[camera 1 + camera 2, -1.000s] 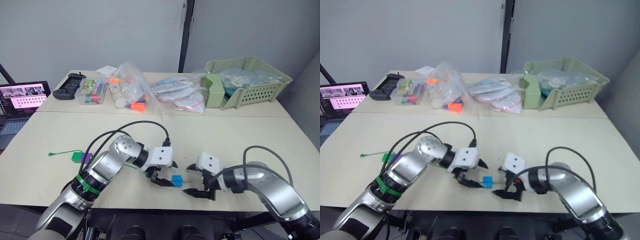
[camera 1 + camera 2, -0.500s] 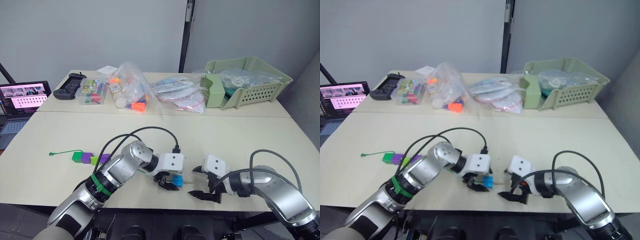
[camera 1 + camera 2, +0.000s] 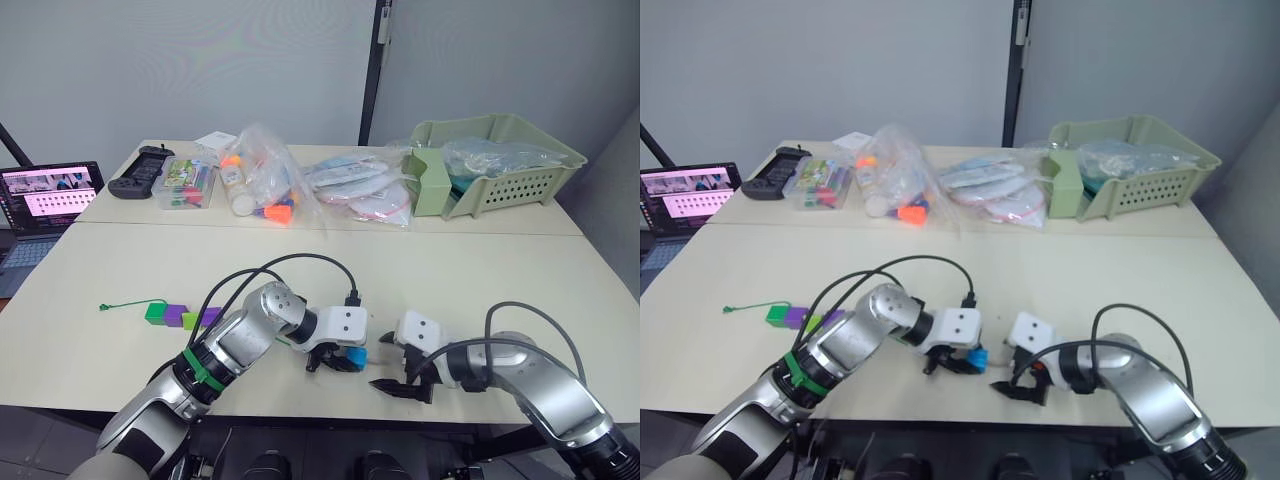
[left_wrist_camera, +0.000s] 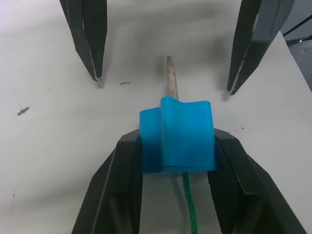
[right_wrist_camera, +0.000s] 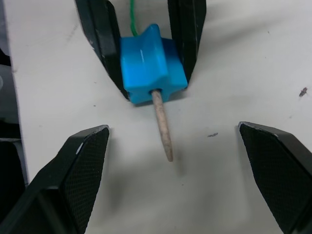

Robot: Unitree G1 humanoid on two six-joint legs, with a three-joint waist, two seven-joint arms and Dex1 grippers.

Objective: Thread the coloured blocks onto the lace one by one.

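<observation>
- Blue block (image 4: 177, 135) sits pinched between the black fingers of the left gripper (image 4: 176, 146), low on the pale worktop (image 3: 120, 270) near its front edge.
- Green lace (image 4: 188, 204) runs into the block's back, and its stiff pale tip (image 5: 162, 124) pokes out the far side.
- Right gripper (image 5: 185, 161) faces it with fingers spread wide, the tip lying between them, touching neither.
- Purple and green blocks (image 3: 180, 317) lie strung together well to the left.

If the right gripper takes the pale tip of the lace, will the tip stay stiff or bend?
The pale tip juts straight out of the blue block unsupported, so it probably stays stiff. It looks thin and smooth, so it may slip. The green cord behind likely trails limply.
</observation>
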